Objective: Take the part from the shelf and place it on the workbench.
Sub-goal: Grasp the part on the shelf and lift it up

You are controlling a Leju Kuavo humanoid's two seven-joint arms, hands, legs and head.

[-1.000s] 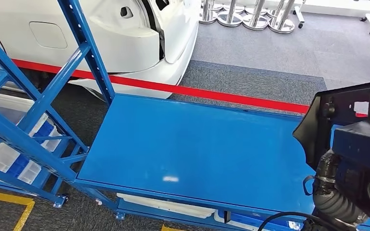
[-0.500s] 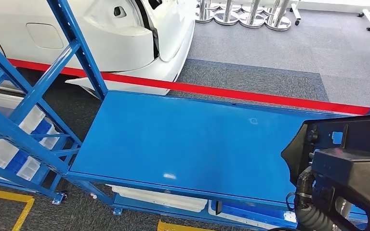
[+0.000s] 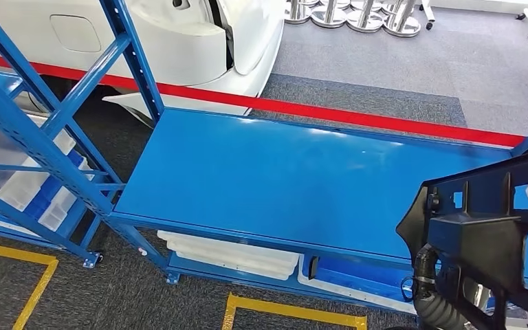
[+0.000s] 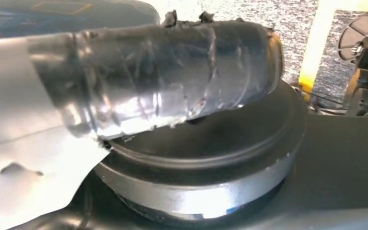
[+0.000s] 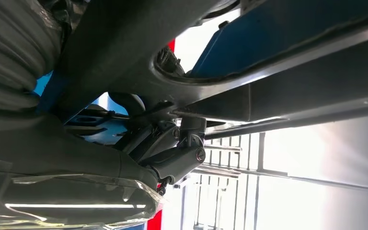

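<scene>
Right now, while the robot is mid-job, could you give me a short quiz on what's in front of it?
1. True or false: the white trays sit on top of the blue workbench.
2. The stripe on the floor beyond the workbench is: A yellow, B red, C green.
3. Fill in: in the head view, the black part is at the workbench's ___ end.

Key: 1 false, they sit beneath it; 2 B; 3 right.

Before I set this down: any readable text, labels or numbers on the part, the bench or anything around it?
None can be read.
Black part: no label or number shows on its faces.
Blue workbench: bare top, no markings.
White bins on the lower shelf: no readable labels.
Red line and yellow line on the floor: plain tape, no text.
</scene>
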